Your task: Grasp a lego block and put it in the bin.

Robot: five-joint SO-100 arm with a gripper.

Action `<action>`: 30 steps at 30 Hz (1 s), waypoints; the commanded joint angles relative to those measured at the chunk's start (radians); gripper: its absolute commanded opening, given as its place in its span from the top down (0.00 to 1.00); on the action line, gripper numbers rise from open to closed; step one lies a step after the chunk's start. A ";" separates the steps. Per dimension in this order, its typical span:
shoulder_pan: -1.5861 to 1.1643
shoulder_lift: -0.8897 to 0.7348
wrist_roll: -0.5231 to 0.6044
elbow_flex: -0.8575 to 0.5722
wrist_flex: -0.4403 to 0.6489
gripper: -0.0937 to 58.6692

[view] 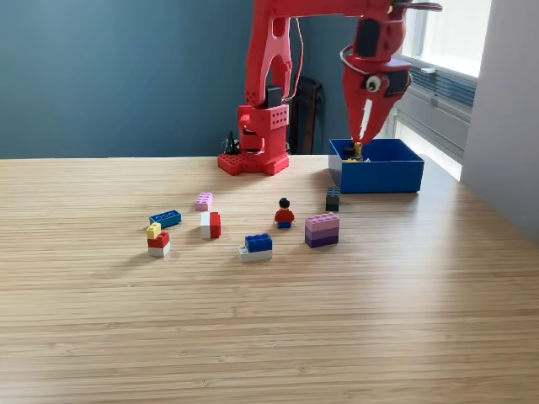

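Pincer (363,137) hangs tip-down over the bin (376,176), its red fingers drawn to a narrow point just above the bin's near-left part as the exterior view shows it. A small yellowish piece (357,151) sits right at the tips, but I cannot tell whether the pincer is clamped on it or whether the piece already rests inside the bin, so I log the grip as unclear. The bin is a shallow bright blue square box, standing on the wooden table (269,337) toward its far right corner in this view, close to the window side. The arm's red base (255,139) is planted at the far edge of the table, left of the bin and apart from it. The other blocks lie loose mid-table, all but one well clear of the bin. I note a black block (333,199) nearest the bin, in front of its left corner. Nearer my camera is a purple and pink stack (322,229), and beside it to the left a small figure (284,214) in red with dark hair, upright. Further left is a red and white block (210,225), and behind it a pink brick (203,201). A flat blue brick (165,219) lies toward the table's left side, with a yellow, red and white stack (157,240) just in front of it. A blue on white block (255,247) sits closest to the table's near edge.
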 commanded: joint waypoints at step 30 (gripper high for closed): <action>0.494 0.032 -0.187 0.061 0.014 1.00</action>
